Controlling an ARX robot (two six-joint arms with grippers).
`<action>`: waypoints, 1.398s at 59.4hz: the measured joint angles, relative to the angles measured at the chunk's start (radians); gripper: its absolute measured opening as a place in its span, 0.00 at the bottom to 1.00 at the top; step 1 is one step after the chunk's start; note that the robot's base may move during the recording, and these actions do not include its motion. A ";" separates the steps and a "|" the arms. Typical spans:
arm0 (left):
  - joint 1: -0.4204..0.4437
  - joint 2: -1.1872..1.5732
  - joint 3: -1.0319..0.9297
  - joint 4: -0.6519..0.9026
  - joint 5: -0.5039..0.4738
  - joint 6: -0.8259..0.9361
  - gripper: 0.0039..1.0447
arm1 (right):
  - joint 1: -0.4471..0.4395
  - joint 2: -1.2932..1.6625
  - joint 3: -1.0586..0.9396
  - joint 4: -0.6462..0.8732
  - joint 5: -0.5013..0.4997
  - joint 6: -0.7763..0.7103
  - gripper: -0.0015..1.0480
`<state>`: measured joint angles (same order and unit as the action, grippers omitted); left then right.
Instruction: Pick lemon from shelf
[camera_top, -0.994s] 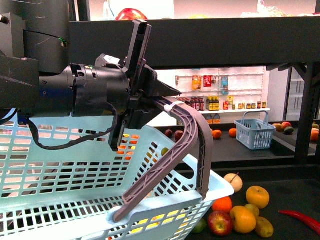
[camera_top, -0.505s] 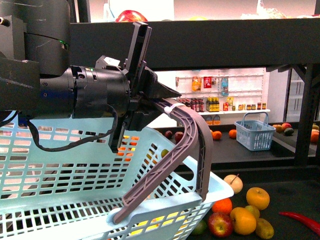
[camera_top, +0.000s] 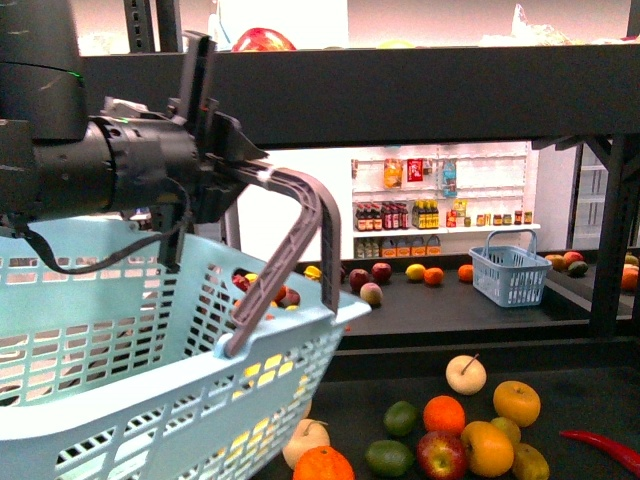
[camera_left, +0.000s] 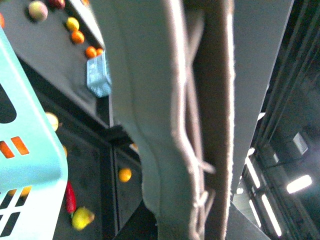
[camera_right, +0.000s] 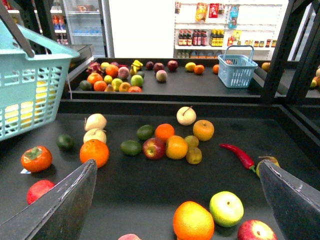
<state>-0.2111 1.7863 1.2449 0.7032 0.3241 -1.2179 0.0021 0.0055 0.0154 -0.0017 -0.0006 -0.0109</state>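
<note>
Front view | left pincer (camera_top: 262, 178) clamped on basket handle (camera_top: 300, 235), basket (camera_top: 150, 380) lifted before shelf (camera_top: 400, 95) | right pincer (camera_right: 180, 200) apart above fruit on shelf deck

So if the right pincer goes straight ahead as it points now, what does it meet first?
Probably the fruit cluster on the shelf deck ahead: the orange and red apple lie about centre. Depth is unclear; the pincer is open.
</note>
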 joint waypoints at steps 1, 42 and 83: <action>0.010 0.001 0.000 0.019 -0.005 -0.009 0.08 | 0.000 0.000 0.000 0.000 0.000 0.000 0.93; 0.551 0.069 -0.060 0.447 0.135 -0.313 0.08 | 0.000 0.000 0.000 0.000 0.000 0.000 0.93; 0.815 0.313 -0.085 0.679 0.309 -0.426 0.08 | 0.000 0.000 0.000 0.000 0.000 0.000 0.93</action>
<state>0.6037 2.0995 1.1603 1.3819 0.6327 -1.6440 0.0021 0.0055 0.0154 -0.0017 -0.0006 -0.0109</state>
